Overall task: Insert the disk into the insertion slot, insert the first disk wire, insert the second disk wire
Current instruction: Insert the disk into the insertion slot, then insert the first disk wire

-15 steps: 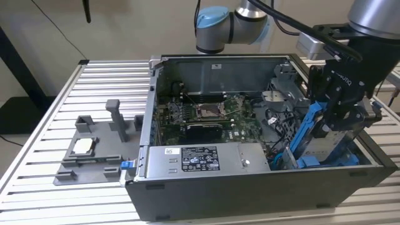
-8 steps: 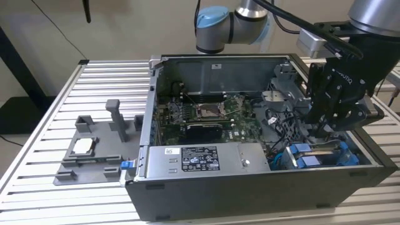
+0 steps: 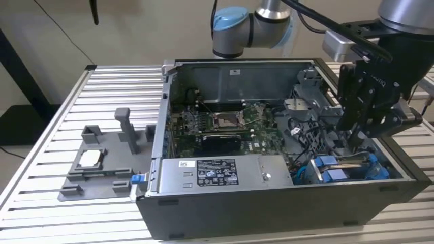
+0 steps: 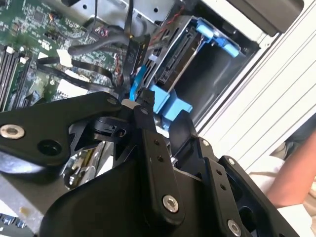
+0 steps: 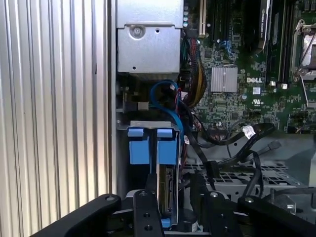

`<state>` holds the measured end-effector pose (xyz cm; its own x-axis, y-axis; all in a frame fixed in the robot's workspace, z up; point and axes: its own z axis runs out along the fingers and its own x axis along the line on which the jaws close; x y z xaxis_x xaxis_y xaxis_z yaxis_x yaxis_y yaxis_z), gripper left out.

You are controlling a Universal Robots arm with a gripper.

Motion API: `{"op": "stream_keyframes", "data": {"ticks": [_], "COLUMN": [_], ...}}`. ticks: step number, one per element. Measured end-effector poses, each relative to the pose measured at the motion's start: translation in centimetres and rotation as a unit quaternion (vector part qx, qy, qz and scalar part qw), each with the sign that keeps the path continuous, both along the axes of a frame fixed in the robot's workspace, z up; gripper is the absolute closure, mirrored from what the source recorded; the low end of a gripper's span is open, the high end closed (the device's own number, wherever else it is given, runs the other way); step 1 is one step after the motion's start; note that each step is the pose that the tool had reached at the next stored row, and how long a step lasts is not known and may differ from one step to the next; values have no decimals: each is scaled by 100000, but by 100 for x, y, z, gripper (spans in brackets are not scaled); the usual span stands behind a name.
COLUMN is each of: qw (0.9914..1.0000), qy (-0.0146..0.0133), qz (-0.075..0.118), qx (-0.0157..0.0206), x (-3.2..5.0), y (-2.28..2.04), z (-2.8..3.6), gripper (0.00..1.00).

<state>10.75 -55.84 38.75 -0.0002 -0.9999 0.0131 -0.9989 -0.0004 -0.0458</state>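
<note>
My gripper (image 3: 354, 146) reaches down into the open computer case (image 3: 224, 213) on the exterior view's right. It hangs over the insertion slot (image 3: 347, 163), a dark metal bay edged in blue plastic. In the first wrist view the disk (image 5: 166, 190) stands on edge in that bay behind two blue tabs (image 5: 148, 145). Its connector edge is bare. My gripper (image 5: 173, 178) has a finger on each side of the disk, not yet shut on it. Blue plastic (image 4: 173, 106) shows between the fingertips in the second wrist view. Black wires (image 5: 232, 140) lie loose beside the bay, and a thin blue wire (image 5: 165, 96) loops above it.
The green motherboard (image 3: 230, 124) fills the case's middle and the silver power supply (image 3: 217, 173) sits at its front. A grey fixture (image 3: 95, 168) holding a small part stands on the slatted table (image 3: 40, 168) at the exterior view's left. A person's arm (image 4: 296, 173) is near the case.
</note>
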Motion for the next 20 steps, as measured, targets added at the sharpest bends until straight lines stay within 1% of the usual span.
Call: {"op": "stream_keyframes", "data": {"ticks": [3,6,7,8,9,11,12,13,15,17,19,20], "qw": [99998,99993,99990,99986,99980,99956,99943,99932,99916,99895,99881,99872], "qy": [-683,-1193,-1393,-1653,-2021,-2958,-3376,-3676,-4092,-4580,-4875,-5064], "qz": [2,3,2,2,3,4,2,5,3,3,8,6], "qx": [61,89,99,108,112,126,129,135,137,139,133,141], "x": [0,0,0,0,0,0,-1,-1,-1,-2,-2,-2], "y": [36,76,90,106,125,180,205,223,255,281,300,307], "z": [25,62,73,81,84,83,83,85,90,86,72,64], "gripper": [59,59,59,59,59,59,59,59,59,59,59,59]}}
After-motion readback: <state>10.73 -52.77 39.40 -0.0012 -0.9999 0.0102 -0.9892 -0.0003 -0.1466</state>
